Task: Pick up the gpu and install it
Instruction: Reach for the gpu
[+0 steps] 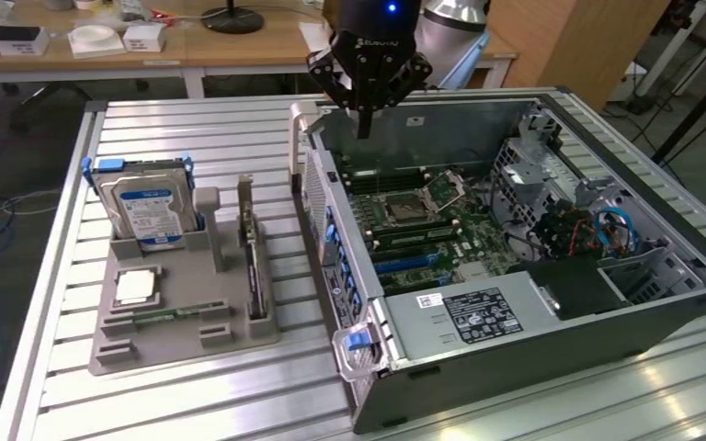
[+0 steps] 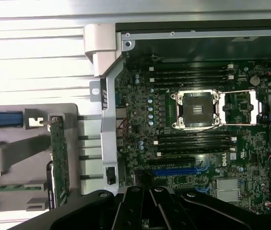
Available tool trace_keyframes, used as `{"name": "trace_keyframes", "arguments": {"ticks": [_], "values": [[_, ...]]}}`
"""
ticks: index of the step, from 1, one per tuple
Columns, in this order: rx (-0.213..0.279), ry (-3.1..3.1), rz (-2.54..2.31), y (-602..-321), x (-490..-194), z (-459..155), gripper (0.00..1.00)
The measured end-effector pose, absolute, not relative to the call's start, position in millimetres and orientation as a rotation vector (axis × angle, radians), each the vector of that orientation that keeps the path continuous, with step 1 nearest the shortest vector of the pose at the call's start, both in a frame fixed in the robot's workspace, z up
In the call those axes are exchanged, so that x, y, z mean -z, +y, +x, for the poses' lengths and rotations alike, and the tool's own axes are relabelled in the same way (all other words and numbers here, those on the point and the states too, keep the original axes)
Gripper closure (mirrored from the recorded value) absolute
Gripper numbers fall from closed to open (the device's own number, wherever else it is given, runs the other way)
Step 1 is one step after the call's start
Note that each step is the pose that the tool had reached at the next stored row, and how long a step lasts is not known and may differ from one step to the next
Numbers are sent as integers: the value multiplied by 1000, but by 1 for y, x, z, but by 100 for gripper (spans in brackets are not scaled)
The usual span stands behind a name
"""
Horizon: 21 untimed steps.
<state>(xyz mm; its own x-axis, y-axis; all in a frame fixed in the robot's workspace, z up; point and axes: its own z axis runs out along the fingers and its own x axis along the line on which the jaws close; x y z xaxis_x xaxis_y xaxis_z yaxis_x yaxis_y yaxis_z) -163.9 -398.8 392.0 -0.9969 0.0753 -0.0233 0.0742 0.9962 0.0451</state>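
One hand, closed on nothing, hangs over computer case wall; gpu upright in gray holder near hard drive.

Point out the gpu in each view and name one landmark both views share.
Exterior view: the gpu stands on edge in the grey holder, between the hard drive and the case, toward the exterior view's left.
Wrist view: the gpu stands on edge in the holder, beside the case's side wall.
Shared landmark: the CPU socket on the motherboard; in the wrist view, the CPU socket.
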Motion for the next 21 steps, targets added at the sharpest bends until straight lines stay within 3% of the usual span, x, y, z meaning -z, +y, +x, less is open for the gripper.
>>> {"name": "trace_keyframes", "arguments": {"ticks": [21], "values": [[-69,3114,117,-399,-392,-181,89]]}}
